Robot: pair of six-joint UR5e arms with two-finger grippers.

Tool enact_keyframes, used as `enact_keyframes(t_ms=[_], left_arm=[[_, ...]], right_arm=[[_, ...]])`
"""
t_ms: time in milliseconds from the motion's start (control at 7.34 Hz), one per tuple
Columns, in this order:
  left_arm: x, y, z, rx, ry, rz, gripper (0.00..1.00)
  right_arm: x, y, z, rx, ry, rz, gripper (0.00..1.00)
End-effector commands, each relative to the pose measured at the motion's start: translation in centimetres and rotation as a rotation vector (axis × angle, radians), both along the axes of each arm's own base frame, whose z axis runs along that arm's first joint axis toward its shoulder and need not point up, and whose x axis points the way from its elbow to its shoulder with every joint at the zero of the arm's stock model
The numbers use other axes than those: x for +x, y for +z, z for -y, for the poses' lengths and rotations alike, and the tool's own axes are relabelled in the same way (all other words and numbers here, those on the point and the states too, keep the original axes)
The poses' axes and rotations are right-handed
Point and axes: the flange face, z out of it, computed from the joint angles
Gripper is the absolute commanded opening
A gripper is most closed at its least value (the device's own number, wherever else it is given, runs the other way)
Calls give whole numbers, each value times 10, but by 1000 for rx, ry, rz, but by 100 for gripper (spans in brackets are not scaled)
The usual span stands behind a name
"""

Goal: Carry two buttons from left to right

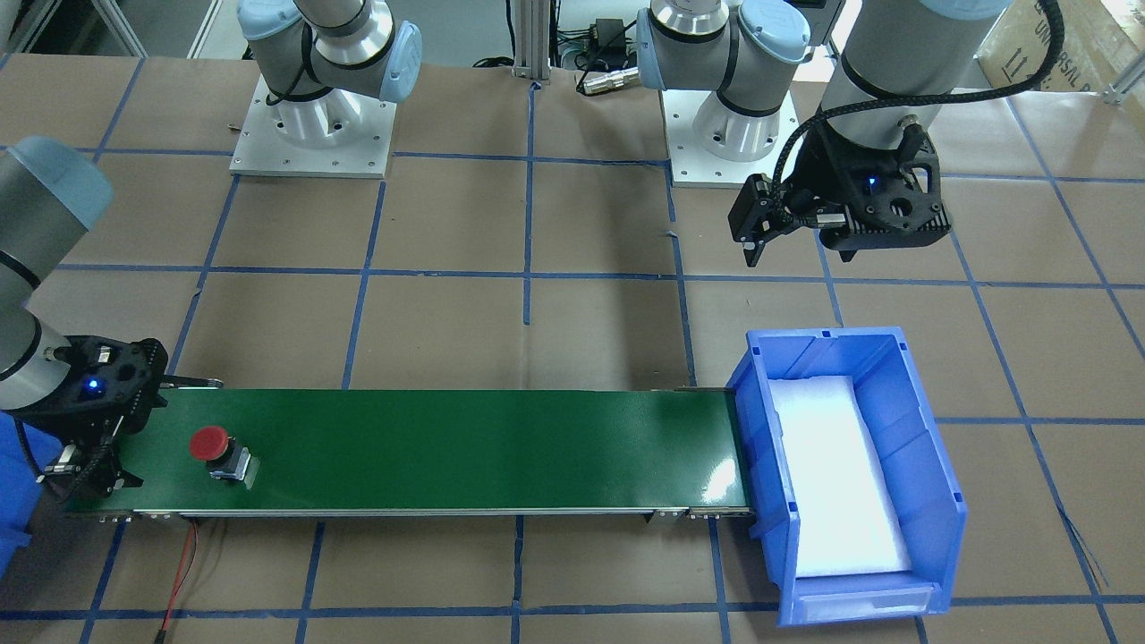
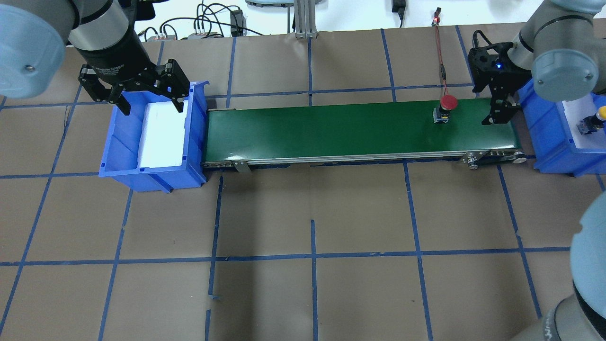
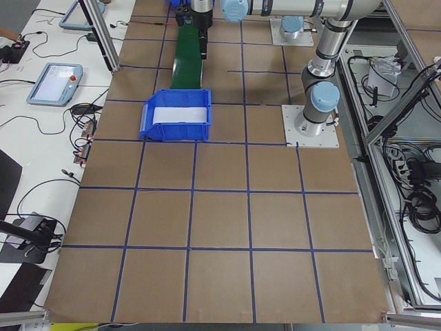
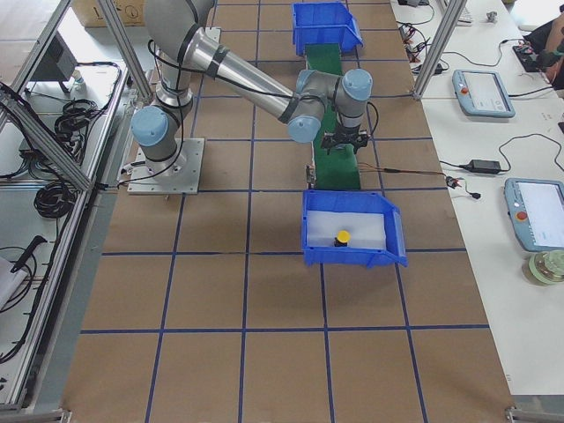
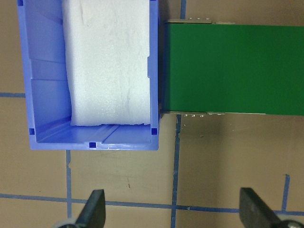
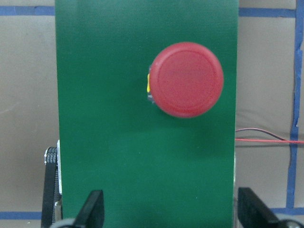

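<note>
The red button point(image 2: 445, 106) stands upright on the green conveyor belt point(image 2: 331, 130) near its right end; it also shows in the front view point(image 1: 215, 447) and the right wrist view point(image 6: 187, 80). My right gripper point(image 2: 498, 113) is open and empty over the belt's end, just right of the red button and apart from it. The yellow button point(image 4: 342, 236) lies in the blue bin point(image 4: 388, 251) beyond that end, on white foam. My left gripper point(image 2: 151, 106) is open and empty above the far rim of the other blue bin point(image 2: 118, 161).
The left blue bin point(image 5: 42, 85) holds only a white foam pad point(image 5: 109, 61) and butts against the belt's left end. A red-black cable point(image 2: 440, 57) runs over the table behind the belt. The brown table point(image 2: 312, 246) carries a blue tape grid.
</note>
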Motion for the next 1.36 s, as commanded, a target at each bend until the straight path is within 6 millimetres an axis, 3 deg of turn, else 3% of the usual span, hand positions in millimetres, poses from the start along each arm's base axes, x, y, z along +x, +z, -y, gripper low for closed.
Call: enact_keyframes(t_ms=[0,545,1090,1226], left_arm=[[0,0,1,-10,-4,0,100],[0,2,-1,-11,-4,2,100],[0,2,-1,-11,-4,2,100],[0,2,0,-13,-4,2,100]], right_arm=[[11,0,1,-7,18,-4,99],[27,-7,2,5,7,2,99],[28,-8,3,5,6,12,97],[26,-3,5,-26,8,-17,43]])
